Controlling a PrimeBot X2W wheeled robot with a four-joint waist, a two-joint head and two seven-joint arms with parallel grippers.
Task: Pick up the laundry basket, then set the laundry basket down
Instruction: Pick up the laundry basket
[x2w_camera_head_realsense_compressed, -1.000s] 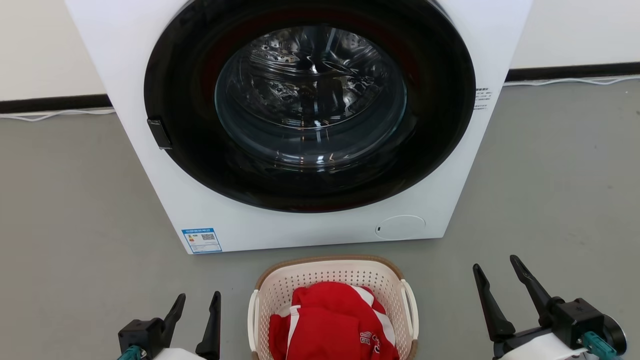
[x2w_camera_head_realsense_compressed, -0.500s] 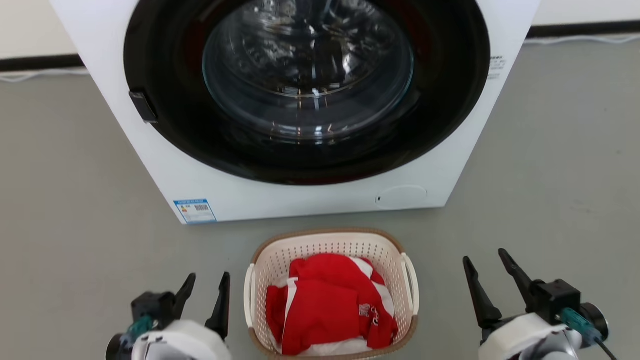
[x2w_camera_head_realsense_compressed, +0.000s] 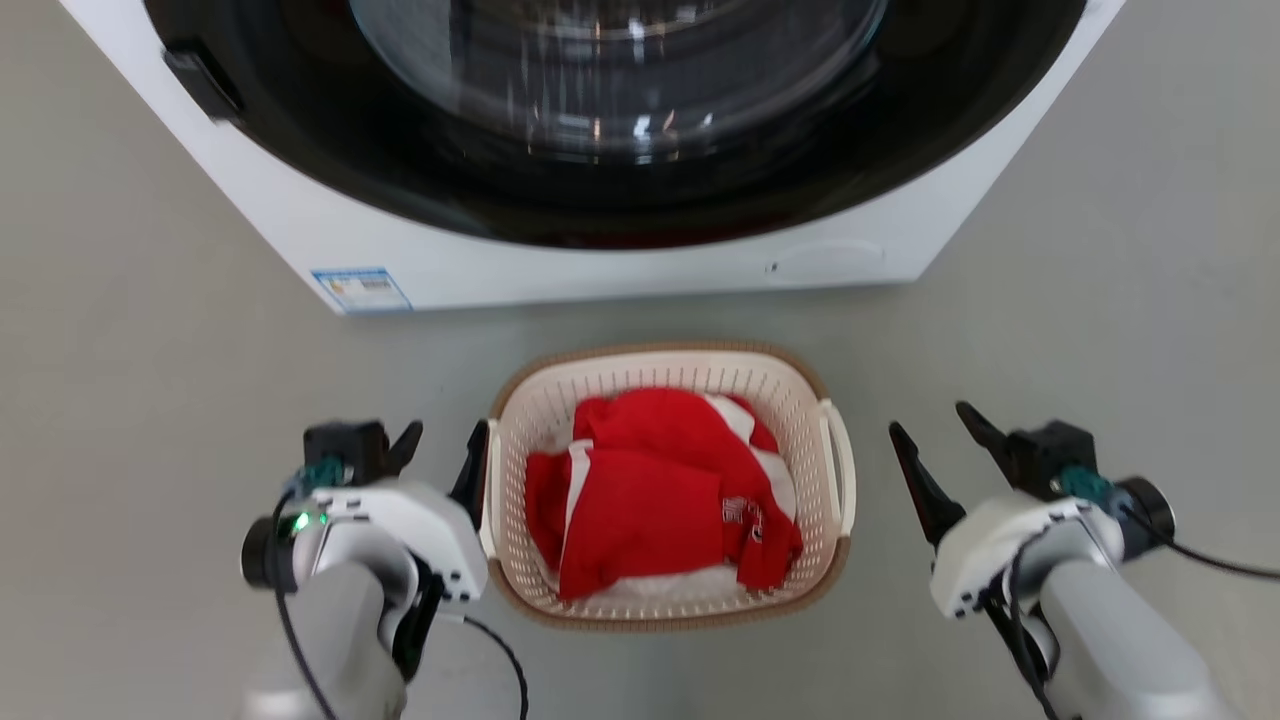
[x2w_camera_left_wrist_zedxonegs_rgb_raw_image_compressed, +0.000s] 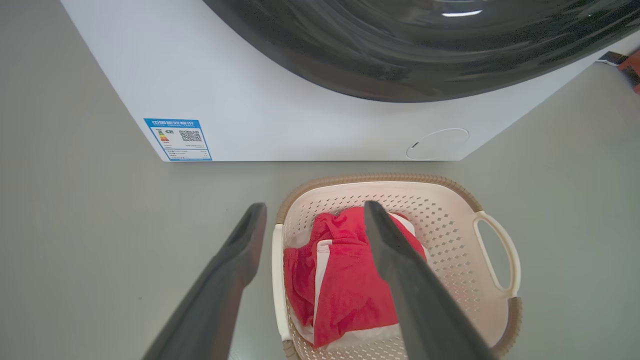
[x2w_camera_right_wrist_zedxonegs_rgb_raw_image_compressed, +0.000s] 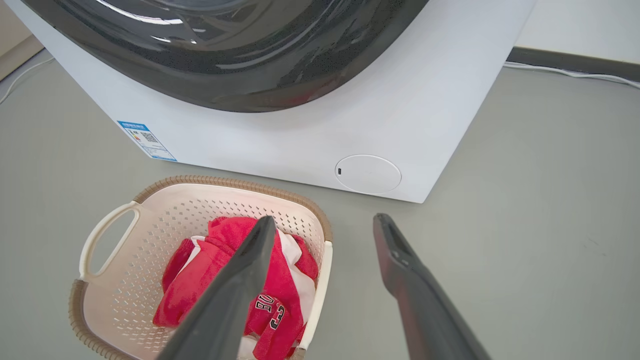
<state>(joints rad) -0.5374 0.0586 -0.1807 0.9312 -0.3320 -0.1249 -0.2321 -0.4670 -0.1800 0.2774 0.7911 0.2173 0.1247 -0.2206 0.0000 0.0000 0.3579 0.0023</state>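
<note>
the left fingers (x2w_camera_head_realsense_compressed: 472, 468) and right fingers (x2w_camera_head_realsense_compressed: 915, 480) stood wide and empty. between them on the floor sat the laundry basket (x2w_camera_head_realsense_compressed: 790, 395), its left handle just beside the left fingers. the red garment (x2w_camera_head_realsense_compressed: 640, 490) bore half-hidden lettering. the washing machine's (x2w_camera_head_realsense_compressed: 600, 275) blue label (x2w_camera_head_realsense_compressed: 360, 290) was unreadable.

White front-loader washing machine (x2w_camera_head_realsense_compressed: 620, 275) on a plain grey floor (x2w_camera_head_realsense_compressed: 150, 380), big dark glassy door (x2w_camera_head_realsense_compressed: 620, 190). Blue label sticker (x2w_camera_head_realsense_compressed: 360, 290) on its lower left corner, small round hatch (x2w_camera_head_realsense_compressed: 830, 258) lower right. A crumpled red and white garment (x2w_camera_head_realsense_compressed: 650, 490) with lettering lies just in front. A white cable (x2w_camera_right_wrist_zedxonegs_rgb_raw_image_compressed: 575, 74) runs along the dark skirting (x2w_camera_right_wrist_zedxonegs_rgb_raw_image_compressed: 575, 60).
</note>
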